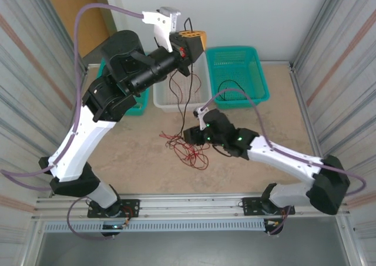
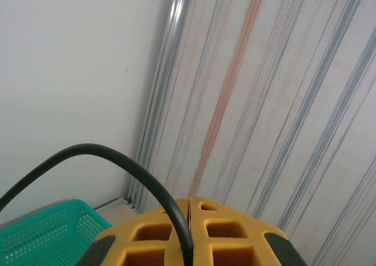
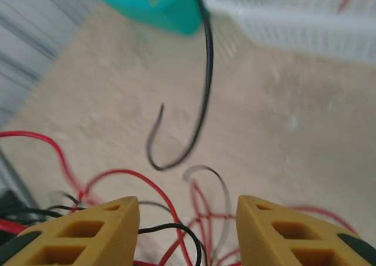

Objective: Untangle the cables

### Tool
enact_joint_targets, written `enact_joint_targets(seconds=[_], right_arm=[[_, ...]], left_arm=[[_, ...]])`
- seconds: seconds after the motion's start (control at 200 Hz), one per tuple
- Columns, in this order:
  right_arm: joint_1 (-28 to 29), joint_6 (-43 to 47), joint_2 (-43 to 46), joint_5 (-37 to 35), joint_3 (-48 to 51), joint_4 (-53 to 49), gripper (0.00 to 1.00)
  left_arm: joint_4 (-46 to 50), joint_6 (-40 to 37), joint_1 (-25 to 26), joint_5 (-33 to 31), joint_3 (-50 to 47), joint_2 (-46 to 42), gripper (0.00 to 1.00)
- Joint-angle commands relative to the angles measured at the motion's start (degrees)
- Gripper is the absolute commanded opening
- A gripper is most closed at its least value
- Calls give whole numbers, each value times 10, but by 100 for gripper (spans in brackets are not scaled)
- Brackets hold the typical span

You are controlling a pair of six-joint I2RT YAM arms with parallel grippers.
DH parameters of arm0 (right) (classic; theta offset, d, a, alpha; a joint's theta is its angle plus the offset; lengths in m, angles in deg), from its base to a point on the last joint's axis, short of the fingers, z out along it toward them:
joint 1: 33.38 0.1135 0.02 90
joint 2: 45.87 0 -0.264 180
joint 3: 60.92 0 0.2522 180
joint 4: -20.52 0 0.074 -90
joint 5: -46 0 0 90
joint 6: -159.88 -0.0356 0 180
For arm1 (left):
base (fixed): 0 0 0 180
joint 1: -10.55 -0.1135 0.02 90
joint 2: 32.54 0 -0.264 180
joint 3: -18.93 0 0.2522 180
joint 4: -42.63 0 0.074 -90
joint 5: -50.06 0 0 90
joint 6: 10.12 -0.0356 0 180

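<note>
The cables lie in a tangle of red wires (image 1: 189,151) on the tan table in front of the white basket. One black cable (image 1: 188,96) hangs from my raised left gripper (image 1: 191,43) down to the tangle. In the left wrist view the yellow fingers (image 2: 235,231) of that gripper (image 2: 189,206) are shut on this black cable (image 2: 117,158). My right gripper (image 1: 191,135) is low at the tangle's right side. Its jaws (image 3: 188,219) stand apart over red loops (image 3: 126,175) and a thin black wire (image 3: 176,226). The hanging black cable (image 3: 203,96) curls just beyond them.
A white basket (image 1: 165,99) stands at the back centre, with a teal basket (image 1: 238,72) to its right and another teal one (image 1: 140,103) behind the left arm. Corrugated walls close in both sides. In the left wrist view a teal basket (image 2: 47,231) sits low left.
</note>
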Motion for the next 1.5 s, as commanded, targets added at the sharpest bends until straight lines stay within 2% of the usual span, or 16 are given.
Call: enact_joint_targets(seconds=[0.0, 0.155, 0.256, 0.301, 0.401, 0.546, 0.621, 0.711, 0.882, 0.967, 1.022, 1.087, 1.172, 1.323, 1.448, 1.498], right_arm=[[5, -35, -29, -23, 26, 40, 40], [0, -51, -81, -45, 36, 14, 30], [-14, -49, -51, -57, 39, -9, 30], [-18, -42, -16, -64, 30, -29, 34], [-9, 0, 73, -85, -19, -81, 50], [46, 88, 159, -114, -115, -139, 87], [56, 112, 164, -90, -164, -155, 92], [58, 129, 153, -60, -217, -156, 92], [51, 153, 114, -53, -296, -139, 88], [37, 155, 88, -33, -332, -133, 83], [29, 155, 75, -43, -347, -127, 78], [11, 153, 62, -52, -359, -126, 64], [-24, 138, 55, -44, -361, -119, 32], [-96, 129, 53, -24, -372, -109, 0], [-166, 109, 24, 18, -407, -117, 0], [-179, 114, 14, 36, -412, -118, 17]], left_arm=[[-21, 22, -13, 8, 33, -3, 0], [-22, 23, -21, 7, 37, -5, 0], [-13, 20, -26, 4, 32, -9, 0], [-12, 20, -29, 0, 23, -13, 0], [-19, 26, -35, 4, -3, -23, 0], [-16, 29, -36, 26, -11, -19, 0], [-15, 36, -37, 43, -11, -14, 0], [-13, 43, -37, 59, -15, -11, 0], [-11, 55, -36, 74, -34, -15, 0], [-12, 61, -36, 78, -43, -15, 0], [-12, 65, -37, 82, -47, -15, 0], [-14, 66, -37, 86, -50, -16, 0], [-14, 62, -36, 89, -49, -16, 0], [-19, 31, -36, 90, -47, -9, 0], [-13, 19, -36, 122, -23, 21, 0], [-8, 16, -36, 149, -4, 36, 0]])
